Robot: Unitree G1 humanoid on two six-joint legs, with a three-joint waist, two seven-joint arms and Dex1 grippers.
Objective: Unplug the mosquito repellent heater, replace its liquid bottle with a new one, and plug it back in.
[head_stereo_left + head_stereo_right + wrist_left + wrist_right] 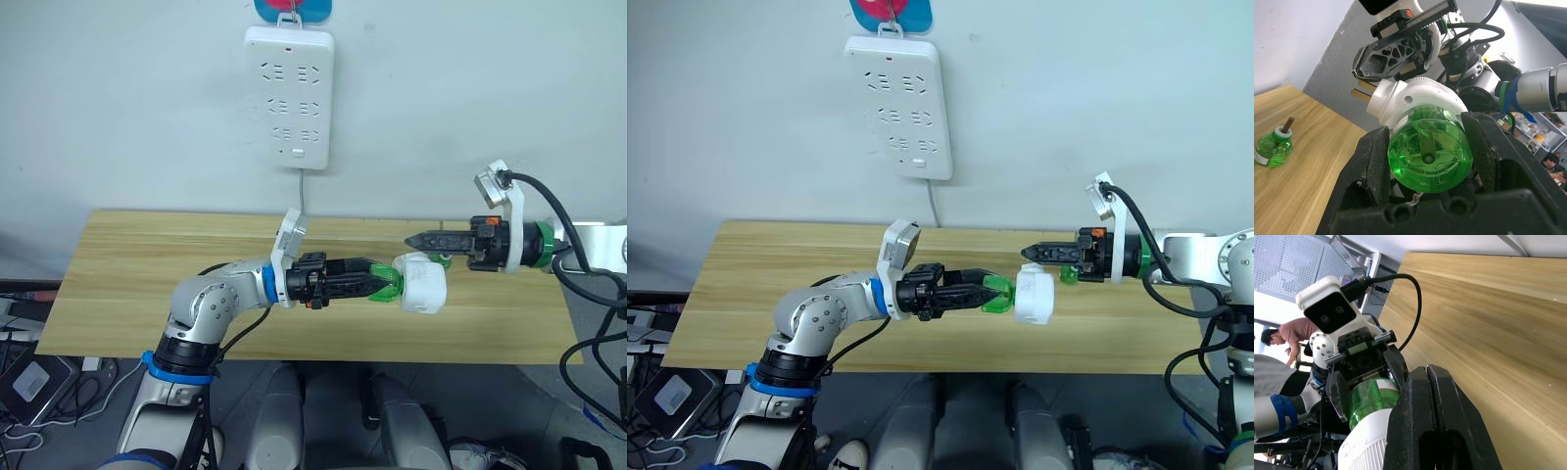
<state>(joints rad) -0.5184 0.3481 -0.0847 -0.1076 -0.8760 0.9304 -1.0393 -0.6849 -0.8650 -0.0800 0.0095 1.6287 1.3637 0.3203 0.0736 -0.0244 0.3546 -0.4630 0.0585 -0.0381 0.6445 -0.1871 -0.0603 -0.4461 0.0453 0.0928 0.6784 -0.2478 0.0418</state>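
Note:
My left gripper [377, 281] is shut on a green liquid bottle [1430, 149], held sideways above the table's front part. The bottle sits in the mosquito repellent heater [423, 284], a white rounded unit whose two metal prongs [1362, 89] stick out free. My right gripper [413, 238] comes in from the right with its fingers shut together, its tip right at the heater's upper side; I cannot tell whether it touches. A second green bottle [1272, 147] with a brown wick stands upright on the wooden table [147, 264], just behind the heater.
A long white power strip [289, 96] hangs on the wall above the table's middle, all sockets free, its cord dropping behind the table. People show in the background in the right wrist view [1283, 335].

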